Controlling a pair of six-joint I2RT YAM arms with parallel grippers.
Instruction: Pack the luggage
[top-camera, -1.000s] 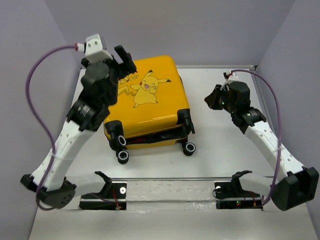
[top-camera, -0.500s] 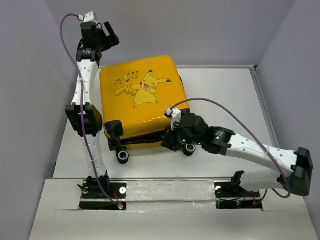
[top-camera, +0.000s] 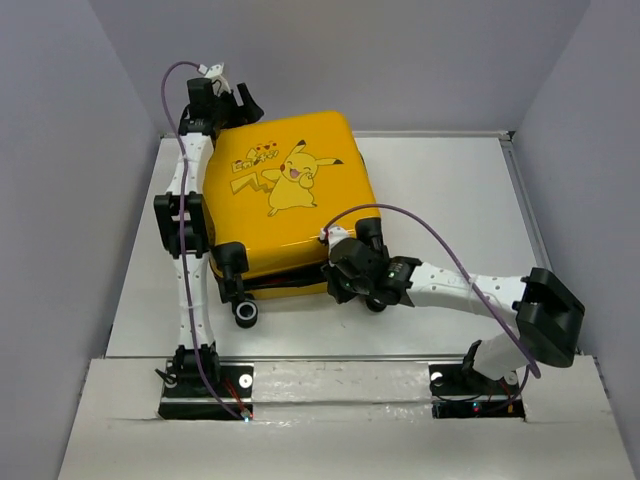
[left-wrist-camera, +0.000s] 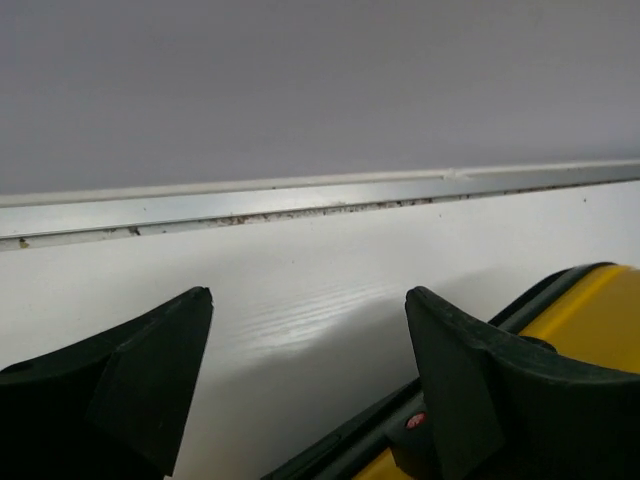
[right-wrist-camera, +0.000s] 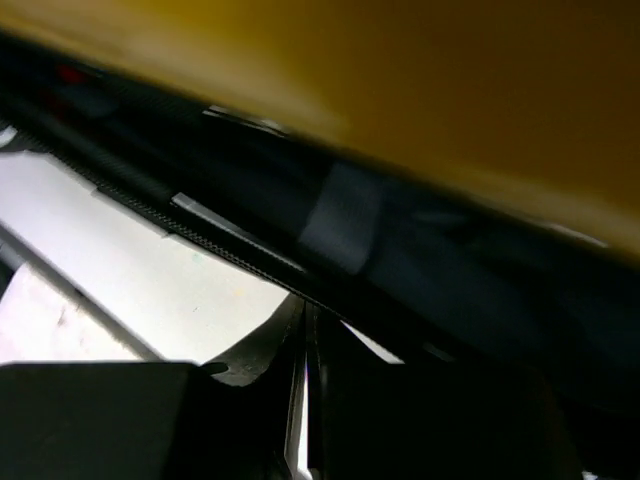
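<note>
Luggage (top-camera: 290, 200) lay flat on the table (top-camera: 440, 190), left of middle, cartoon side up, shells nearly together with a dark gap showing along the wheel end. We judged the step as closing it up, packing itself looked done since nothing loose showed outside. Left gripper (left-wrist-camera: 310, 298) sat at the far left corner of the case with fingers spread wide, nothing between them. Right gripper (right-wrist-camera: 302, 330) was low at the seam beside the near right wheel (top-camera: 377, 300), fingers drawn almost together; whether they pinched a zip pull we could not tell. Next move likely called for pressing the top shell down at the far corner while the right one worked along the seam, keeping close to the dark band. Long axis ran near to far, wheels toward the arm bases, top end toward the back wall
</note>
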